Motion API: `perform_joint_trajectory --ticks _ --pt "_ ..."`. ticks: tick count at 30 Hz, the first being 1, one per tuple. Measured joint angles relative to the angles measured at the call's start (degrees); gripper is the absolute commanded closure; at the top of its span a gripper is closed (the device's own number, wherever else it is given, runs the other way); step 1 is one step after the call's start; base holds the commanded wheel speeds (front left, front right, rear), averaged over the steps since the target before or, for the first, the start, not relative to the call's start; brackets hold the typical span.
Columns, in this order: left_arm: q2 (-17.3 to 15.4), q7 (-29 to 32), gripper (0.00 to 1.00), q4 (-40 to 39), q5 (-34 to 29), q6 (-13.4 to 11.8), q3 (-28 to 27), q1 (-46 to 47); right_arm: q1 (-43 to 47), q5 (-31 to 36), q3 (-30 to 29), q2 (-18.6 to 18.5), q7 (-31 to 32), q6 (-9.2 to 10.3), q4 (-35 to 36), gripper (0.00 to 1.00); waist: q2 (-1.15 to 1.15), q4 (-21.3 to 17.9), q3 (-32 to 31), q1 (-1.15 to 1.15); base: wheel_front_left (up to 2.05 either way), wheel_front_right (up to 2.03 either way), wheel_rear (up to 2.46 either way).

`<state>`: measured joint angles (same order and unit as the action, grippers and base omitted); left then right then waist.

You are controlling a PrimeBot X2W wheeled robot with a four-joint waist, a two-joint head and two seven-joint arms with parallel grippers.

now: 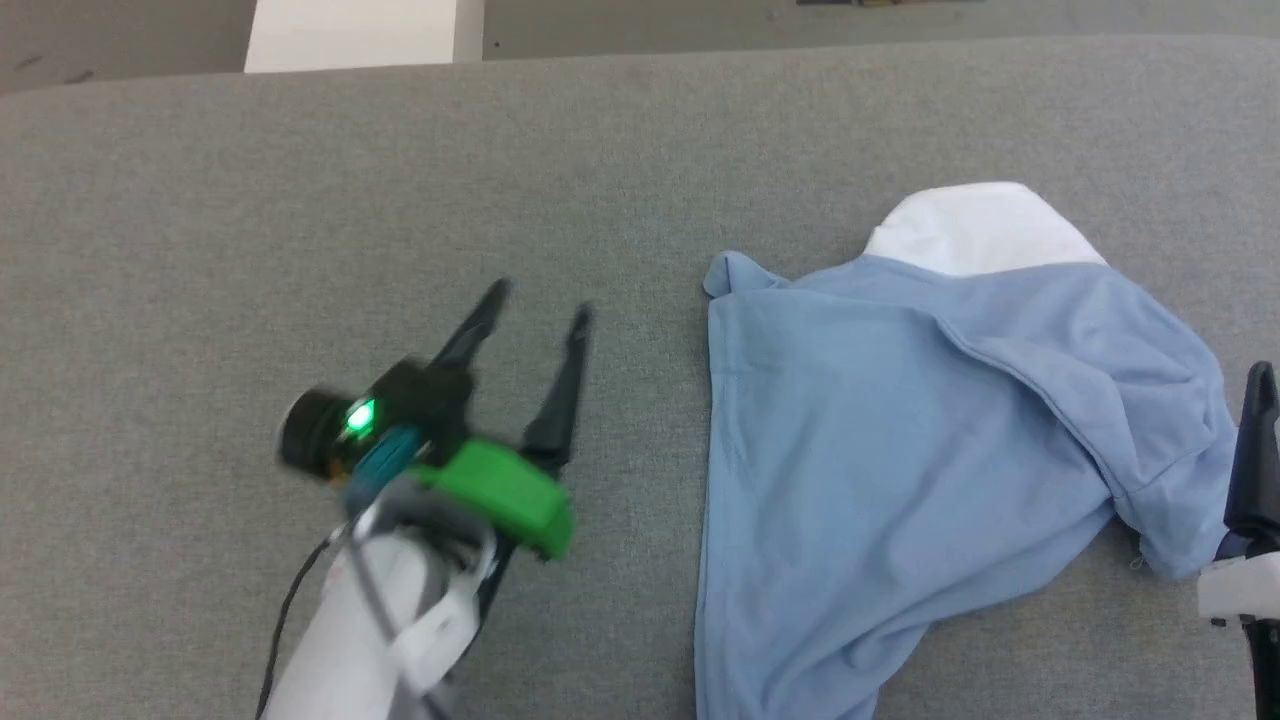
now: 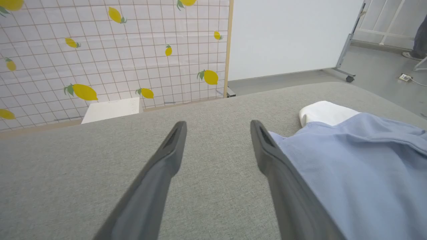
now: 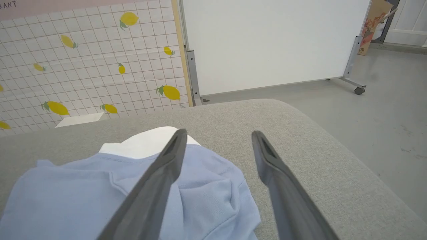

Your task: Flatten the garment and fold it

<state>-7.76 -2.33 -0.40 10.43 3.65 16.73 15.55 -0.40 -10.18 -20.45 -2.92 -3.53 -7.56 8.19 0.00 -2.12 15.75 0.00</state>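
Observation:
The garment point(image 1: 900, 400), a light blue shirt with a white part at its far end, lies rumpled and partly folded over itself on the right half of the grey table point(image 1: 300, 200). My left gripper point(image 1: 540, 305) hovers open over bare cloth just left of the garment's left edge, holding nothing. In the left wrist view the left gripper point(image 2: 218, 128) has the garment point(image 2: 360, 166) beside its right finger. One dark finger point(image 1: 1255, 450) of my right gripper shows at the garment's right edge. The right wrist view shows the right gripper point(image 3: 218, 136) open and empty above the garment's point(image 3: 100, 193) right side.
The grey fabric table point(image 3: 317, 160) has a rounded far-right corner with bare floor beyond. A white box point(image 1: 350, 30) stands behind the far edge. A lemon-patterned wall point(image 2: 100, 50) and a white wheeled panel point(image 2: 293, 33) stand further back.

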Motion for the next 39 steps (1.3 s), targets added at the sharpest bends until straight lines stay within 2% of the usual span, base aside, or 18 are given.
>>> perform_joint_trajectory --ticks 4,10,21,22,23,31,35,39 --pt "0.48 8.29 0.0 3.7 1.59 2.69 5.97 7.55 -0.93 -0.08 -0.25 -0.01 0.48 0.0 0.69 0.0 0.0 -0.17 1.75 0.0 0.0 0.0 0.0" --pt "1.91 15.01 0.0 10.77 6.54 3.42 13.23 15.74 -2.08 -1.13 0.35 0.0 1.55 0.0 0.86 0.0 0.0 -0.5 4.48 0.0 0.0 0.0 0.0" --pt "1.81 17.89 0.0 23.62 9.84 3.43 17.14 22.03 -3.56 -2.02 1.55 0.01 1.52 0.0 0.42 0.0 0.0 -2.56 8.55 0.0 0.0 0.0 0.0" --pt "1.8 17.82 0.26 24.18 9.94 3.43 17.47 22.34 -3.65 -2.02 1.56 0.01 1.51 0.0 0.34 0.0 0.0 -2.73 8.72 0.0 0.0 0.0 0.0" --pt "1.82 17.31 1.0 24.7 9.95 3.43 17.58 22.82 -3.74 -2.02 1.55 0.0 1.51 0.0 0.26 0.0 0.0 -2.91 8.88 0.0 0.0 0.0 0.0" --pt "1.63 11.94 1.0 25.9 11.84 3.07 15.63 23.79 -4.04 -2.18 0.46 0.0 1.58 -0.01 -0.09 0.0 0.0 -1.99 6.93 0.0 0.0 0.0 0.0" --pt "-0.22 10.11 1.0 22.34 12.83 0.87 12.54 23.79 -4.0 -1.93 0.4 0.0 2.26 0.0 0.29 0.0 0.0 -0.55 5.56 0.0 0.0 0.0 0.0" --pt "-3.86 9.22 1.0 16.29 13.57 -2.0 8.06 23.63 -3.97 -1.76 0.46 0.01 3.09 0.0 1.15 0.0 0.0 1.19 4.29 0.0 0.0 0.0 0.0"
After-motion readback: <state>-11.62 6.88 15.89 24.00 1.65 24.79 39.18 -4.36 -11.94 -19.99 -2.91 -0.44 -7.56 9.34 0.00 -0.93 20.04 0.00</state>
